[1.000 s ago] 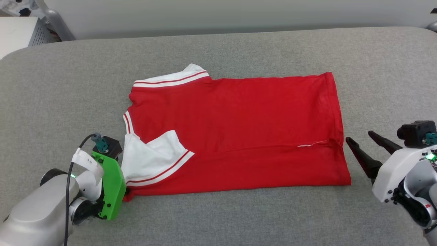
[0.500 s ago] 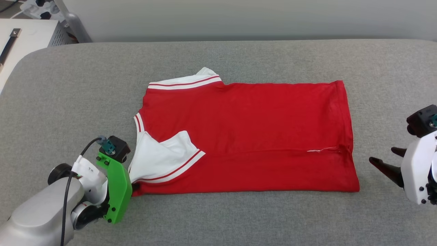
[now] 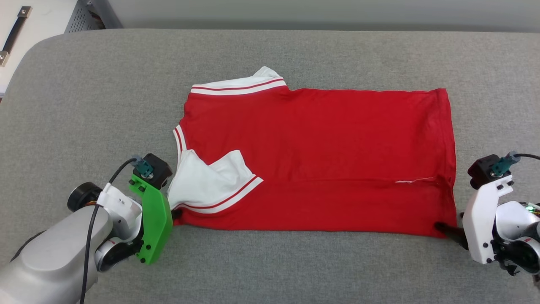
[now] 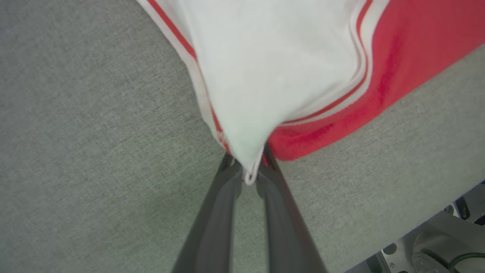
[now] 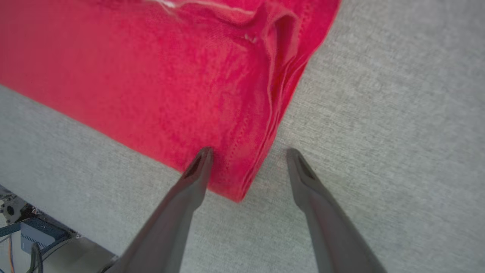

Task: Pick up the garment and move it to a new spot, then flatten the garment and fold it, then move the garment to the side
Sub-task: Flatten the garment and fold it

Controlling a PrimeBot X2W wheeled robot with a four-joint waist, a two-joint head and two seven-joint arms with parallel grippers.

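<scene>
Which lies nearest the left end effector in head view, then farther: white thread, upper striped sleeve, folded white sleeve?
1. folded white sleeve, held by left end effector.
2. upper striped sleeve, far edge.
3. white thread, right end.

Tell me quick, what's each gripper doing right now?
Left gripper: closed, pinching the garment at its sleeve corner.
Right gripper: open, straddling the garment's hem corner, not gripping.

The garment [image 3: 329, 156] is plain red, its sleeve [image 3: 211, 185] white edged with red-and-white stripes. The desk [image 3: 105, 93] is a flecked grey weave. The left tool [image 4: 248, 170] has dark fingers [image 4: 212, 227] on a bright green mount [image 3: 154, 223], the right tool [image 5: 249, 151] dark fingers on a white one.
</scene>
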